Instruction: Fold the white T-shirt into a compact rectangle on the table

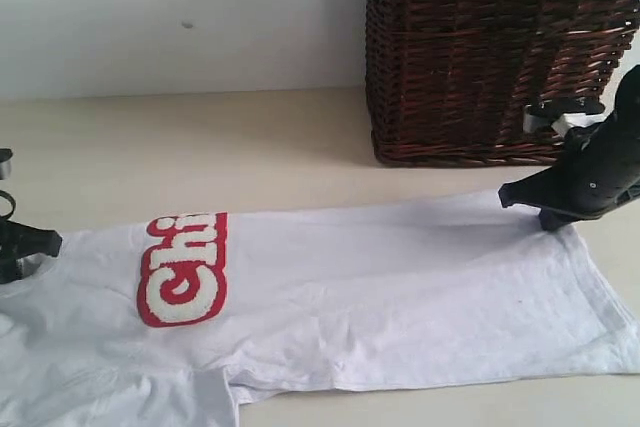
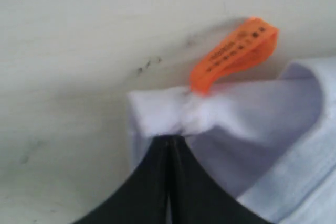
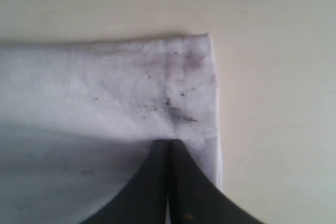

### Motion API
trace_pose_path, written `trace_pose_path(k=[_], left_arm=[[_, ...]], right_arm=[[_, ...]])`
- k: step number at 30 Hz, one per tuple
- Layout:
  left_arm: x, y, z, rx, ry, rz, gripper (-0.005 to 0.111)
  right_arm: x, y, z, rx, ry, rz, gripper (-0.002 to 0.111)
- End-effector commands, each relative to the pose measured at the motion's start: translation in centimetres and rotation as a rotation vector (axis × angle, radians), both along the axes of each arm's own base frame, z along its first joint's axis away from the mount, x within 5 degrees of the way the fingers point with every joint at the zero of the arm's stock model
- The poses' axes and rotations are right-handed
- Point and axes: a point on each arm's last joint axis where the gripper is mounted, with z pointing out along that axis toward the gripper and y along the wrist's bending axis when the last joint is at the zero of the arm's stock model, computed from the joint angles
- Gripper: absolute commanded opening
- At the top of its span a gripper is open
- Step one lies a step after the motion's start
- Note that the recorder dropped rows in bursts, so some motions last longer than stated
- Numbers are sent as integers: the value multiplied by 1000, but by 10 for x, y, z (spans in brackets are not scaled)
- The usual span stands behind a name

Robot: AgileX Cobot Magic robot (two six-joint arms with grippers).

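Observation:
The white T-shirt [image 1: 380,287] lies stretched lengthwise across the table [image 1: 200,147], with part of its red band and white letters [image 1: 185,267] facing up. At the far left, my left gripper [image 1: 40,243] is shut on the neck edge. The left wrist view shows my left gripper [image 2: 169,137] pinching bunched white cloth just below the orange neck tag [image 2: 233,53]. My right gripper [image 1: 508,197] is shut on the far right corner of the shirt. Its closed tips [image 3: 169,141] bite the speckled hem corner [image 3: 194,77]. The shirt's far edge runs taut between both grippers.
A dark brown wicker basket [image 1: 480,47] stands at the back right, close behind my right arm. A pale wall [image 1: 180,17] rises behind the table. Bare table shows beyond the shirt at the back left and along the front right edge [image 1: 450,407].

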Motion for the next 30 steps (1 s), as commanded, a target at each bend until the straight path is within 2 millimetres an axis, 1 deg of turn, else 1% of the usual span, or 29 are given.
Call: trace_pose_path(k=[1, 2, 4, 6, 7, 9, 11, 14, 15, 17, 21, 23, 27, 30], left_arm=[[0, 5, 42, 25, -172, 7, 0], [-2, 5, 64, 31, -254, 6, 0], [-6, 5, 86, 36, -325, 3, 0], [-12, 1, 99, 45, -354, -38, 0], [-16, -5, 102, 42, -351, -79, 0], [-22, -22, 101, 9, -330, -169, 0], [-27, -44, 94, -50, -299, -279, 0], [-30, -83, 79, -154, -250, -459, 0], [-30, -98, 67, -179, -221, -507, 0], [-27, -106, 50, -175, -181, -520, 0], [-17, -103, 5, -136, -100, -497, 0], [-7, -96, -8, -111, -102, -455, 0], [12, -78, -22, -62, -160, -362, 0], [19, -63, -25, -32, -200, -309, 0]], right_arm=[[-6, 7, 24, 30, -35, 81, 0], [-5, 13, 38, 83, -86, 114, 0], [-6, 18, 51, 133, -133, 154, 0], [-7, 22, 59, 169, -157, 185, 0], [-7, 25, 62, 193, -169, 197, 0], [-8, 26, 63, 209, -167, 205, 0], [-7, 26, 58, 212, -153, 201, 0], [-6, 26, 46, 216, -118, 198, 0], [-6, 27, 37, 220, -93, 194, 0], [-4, 26, 28, 215, -79, 186, 0], [0, 23, 7, 187, -70, 165, 0], [2, 21, -3, 161, -65, 166, 0], [7, 15, -24, 92, -78, 171, 0], [9, 13, -38, 58, -78, 176, 0]])
